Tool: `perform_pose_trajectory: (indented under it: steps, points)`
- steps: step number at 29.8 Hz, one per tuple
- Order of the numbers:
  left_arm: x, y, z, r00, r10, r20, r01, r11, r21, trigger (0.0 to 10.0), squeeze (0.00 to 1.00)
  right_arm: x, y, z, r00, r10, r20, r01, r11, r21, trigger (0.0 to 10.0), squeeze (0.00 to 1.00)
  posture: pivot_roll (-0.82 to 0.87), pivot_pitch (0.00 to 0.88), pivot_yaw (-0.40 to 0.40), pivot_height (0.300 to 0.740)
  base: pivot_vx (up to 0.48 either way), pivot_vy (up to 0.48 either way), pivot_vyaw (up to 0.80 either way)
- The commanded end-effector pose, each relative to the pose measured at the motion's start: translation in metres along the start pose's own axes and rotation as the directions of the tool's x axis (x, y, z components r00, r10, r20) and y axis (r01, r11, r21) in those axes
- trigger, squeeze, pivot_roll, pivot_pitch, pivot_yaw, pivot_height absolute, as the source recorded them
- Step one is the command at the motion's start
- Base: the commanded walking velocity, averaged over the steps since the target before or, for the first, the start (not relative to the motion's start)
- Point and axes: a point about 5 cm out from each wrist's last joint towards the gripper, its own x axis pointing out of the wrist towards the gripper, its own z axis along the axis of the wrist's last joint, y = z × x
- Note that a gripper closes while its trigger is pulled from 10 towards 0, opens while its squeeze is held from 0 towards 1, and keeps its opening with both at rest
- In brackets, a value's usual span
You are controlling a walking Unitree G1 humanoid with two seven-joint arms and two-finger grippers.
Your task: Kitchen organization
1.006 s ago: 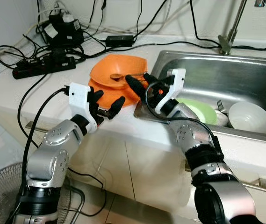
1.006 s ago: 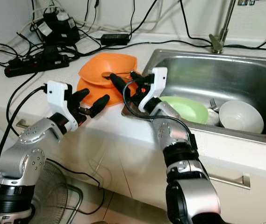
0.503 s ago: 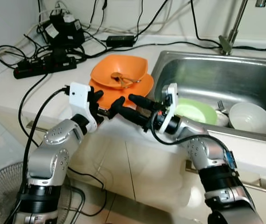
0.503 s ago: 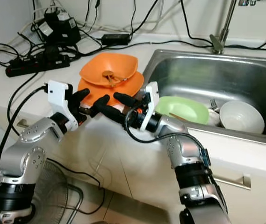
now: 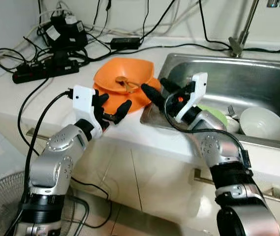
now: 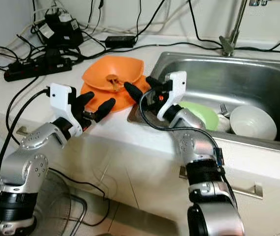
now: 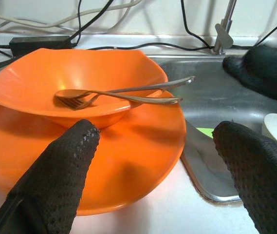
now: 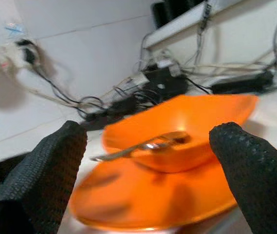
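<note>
Landmark: steel sink [image 5: 258, 78], set in a white worktop [image 5: 12, 98].
- Orange bowl [image 5: 130, 73] on orange plate [image 5: 135, 101], just beside the sink's rim; cutlery [image 5: 125, 82] lies in the bowl.
- Right pincer [image 5: 155, 88], fingers spread, over the sink's near corner.
- Left pincer [image 5: 112, 109], fingers parted, at the plate's front edge.
- In the sink: green plate [image 5: 216, 114], white bowl [image 5: 264, 124], fork [image 5: 230, 111].
- Power strip [image 5: 44, 70] and cables, well apart from the sink.
</note>
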Motion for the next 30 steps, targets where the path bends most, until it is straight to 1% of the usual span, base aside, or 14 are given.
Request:
perform_pose_trajectory:
  steps: [1, 3, 5, 7, 9, 11, 12, 13, 15, 18, 19, 21, 28, 30]
  points:
    - [0.000, 0.001, 0.004, 1.000, -0.015, 0.004, 0.015, 1.000, -0.013, 10.0, 0.00, 0.010, 0.004, 0.000, 1.000, 0.003, -0.001, -0.003, 1.000, -0.024, 10.0, 0.74, 0.01, 0.000, 0.123, 0.740, 0.000, 0.000, 0.00]
    - [-0.002, -0.003, 0.004, 0.999, -0.049, 0.002, 0.049, 0.998, -0.046, 10.0, 0.00, 0.014, 0.005, -0.003, 1.000, 0.001, -0.007, -0.001, 1.000, -0.025, 10.0, 0.74, 0.02, 0.000, 0.120, 0.740, 0.000, 0.000, 0.00]
    - [-0.006, -0.010, 0.005, 0.994, -0.111, 0.002, 0.111, 0.991, -0.081, 10.0, 0.00, 0.019, 0.006, -0.006, 1.000, -0.001, -0.016, 0.001, 0.999, -0.033, 10.0, 0.74, 0.03, 0.001, 0.117, 0.740, 0.000, 0.000, 0.00]
    - [-0.010, -0.014, 0.007, 0.990, -0.143, -0.003, 0.142, 0.986, -0.088, 10.0, 0.00, 0.024, 0.007, -0.009, 1.000, -0.009, -0.027, 0.008, 0.999, -0.038, 10.0, 0.74, 0.04, 0.003, 0.112, 0.740, 0.000, 0.000, 0.00]
    - [-0.012, -0.015, 0.008, 0.990, -0.144, -0.005, 0.143, 0.986, -0.084, 10.0, 0.00, 0.025, 0.007, -0.011, 0.999, -0.012, -0.031, 0.010, 0.999, -0.043, 10.0, 0.74, 0.05, 0.005, 0.110, 0.740, 0.000, 0.000, 0.00]
    - [-0.019, -0.012, 0.008, 0.993, -0.117, -0.011, 0.117, 0.991, -0.059, 10.0, 0.00, 0.030, 0.009, -0.013, 0.999, -0.011, -0.034, 0.010, 0.999, -0.038, 10.0, 0.75, 0.06, 0.010, 0.104, 0.740, 0.000, 0.000, 0.00]
    - [-0.019, -0.012, 0.008, 0.993, -0.117, -0.011, 0.117, 0.991, -0.059, 10.0, 0.00, 0.030, 0.009, -0.013, 0.999, -0.011, -0.034, 0.010, 0.999, -0.038, 10.0, 0.75, 0.06, 0.010, 0.104, 0.740, 0.000, 0.000, 0.00]
    - [-0.029, -0.006, 0.004, 0.996, -0.078, -0.035, 0.077, 0.996, -0.042, 10.0, 0.00, 0.035, 0.013, -0.015, 0.999, 0.001, -0.037, -0.002, 0.999, -0.036, 10.0, 0.75, 0.09, 0.020, 0.096, 0.740, 0.000, 0.000, 0.00]
    - [-0.038, -0.001, -0.002, 0.997, -0.048, -0.062, 0.046, 0.998, -0.044, 10.0, 0.00, 0.039, 0.018, -0.018, 0.999, 0.013, -0.040, -0.014, 0.999, -0.033, 10.0, 0.75, 0.10, 0.026, 0.092, 0.740, 0.000, 0.000, 0.00]
    - [-0.043, 0.000, -0.005, 0.996, -0.036, -0.076, 0.032, 0.998, -0.050, 10.0, 0.00, 0.041, 0.021, -0.019, 0.999, 0.018, -0.041, -0.019, 0.999, -0.026, 10.0, 0.75, 0.10, 0.027, 0.092, 0.740, 0.000, 0.000, 0.00]
    - [-0.048, -0.002, -0.007, 0.995, -0.038, -0.088, 0.033, 0.998, -0.057, 10.0, 0.00, 0.042, 0.024, -0.021, 0.999, 0.028, -0.041, -0.029, 0.999, -0.021, 10.0, 0.75, 0.11, 0.033, 0.089, 0.740, 0.000, 0.000, 0.00]
    - [-0.052, -0.003, -0.009, 0.994, -0.038, -0.099, 0.032, 0.998, -0.063, 10.0, 0.00, 0.044, 0.027, -0.024, 0.998, 0.041, -0.041, -0.041, 0.999, -0.008, 10.0, 0.75, 0.12, 0.035, 0.088, 0.740, 0.000, 0.000, 0.00]
    - [-0.056, -0.005, -0.010, 0.993, -0.043, -0.107, 0.036, 0.997, -0.063, 10.0, 0.00, 0.045, 0.030, -0.025, 0.998, 0.065, -0.024, -0.065, 0.998, 0.015, 10.0, 0.74, 0.12, 0.037, 0.090, 0.740, 0.000, 0.000, 0.00]
    - [-0.055, -0.005, -0.010, 0.993, -0.042, -0.110, 0.036, 0.997, -0.064, 10.0, 0.00, 0.043, 0.031, -0.026, 0.996, 0.091, -0.013, -0.090, 0.995, 0.031, 10.0, 0.74, 0.11, 0.037, 0.094, 0.740, 0.000, 0.000, 0.00]
